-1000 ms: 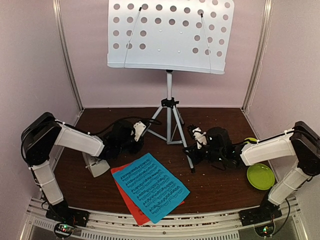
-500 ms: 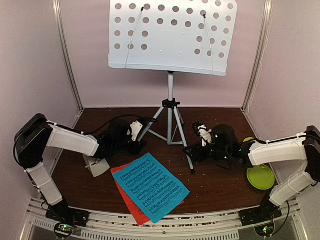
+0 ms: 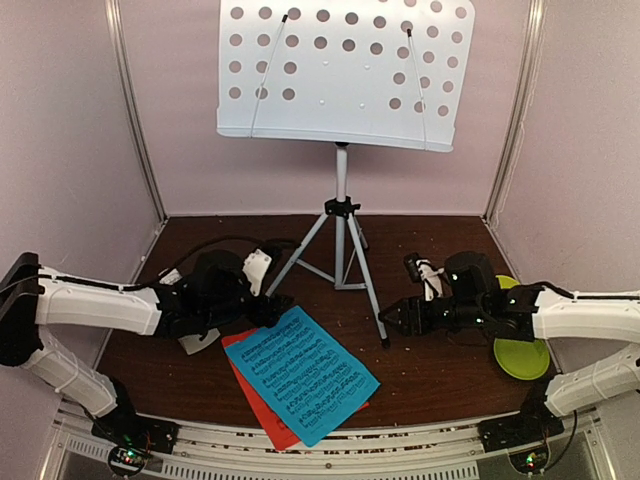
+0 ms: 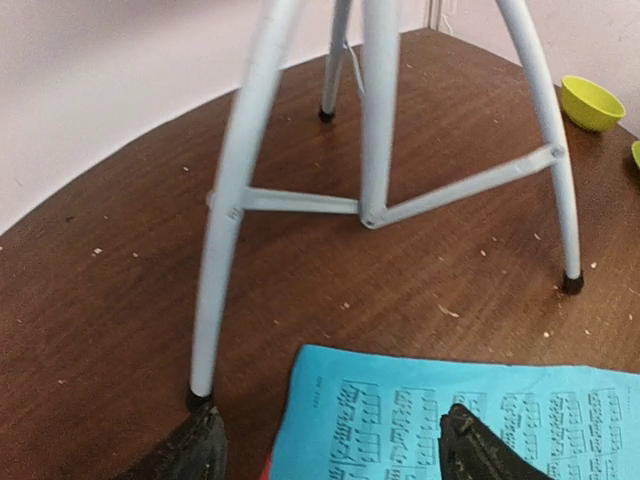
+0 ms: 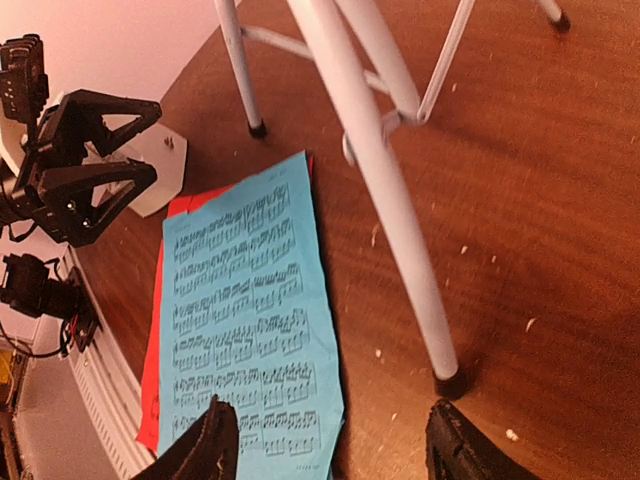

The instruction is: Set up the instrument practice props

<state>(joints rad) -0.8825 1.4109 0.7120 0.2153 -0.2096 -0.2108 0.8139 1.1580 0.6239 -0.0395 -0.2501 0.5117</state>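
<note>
Two music sheets lie on the bench, blue sheet (image 3: pixel 305 372) atop red sheet (image 3: pixel 258 405), long axes running far-left to near-right; left gripper (image 3: pixel 274 314), jaws spread and empty, hovers at the blue's far corner; right gripper (image 3: pixel 390 313), likewise spread, sits beside a tripod (image 3: pixel 364 270) foot; only the right wrist view shows the metronome (image 5: pixel 165 175) clearly.

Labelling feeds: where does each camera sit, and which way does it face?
Top external: high behind the bases, looking down at music-stand desk, tripod, blue sheet; left arm, right arm show.
Left wrist: low, facing the tripod feet; left gripper open at bottom.
Right wrist: low, facing the left gripper across the blue sheet; right gripper at bottom.
Shared: tripod and blue sheet.
</note>
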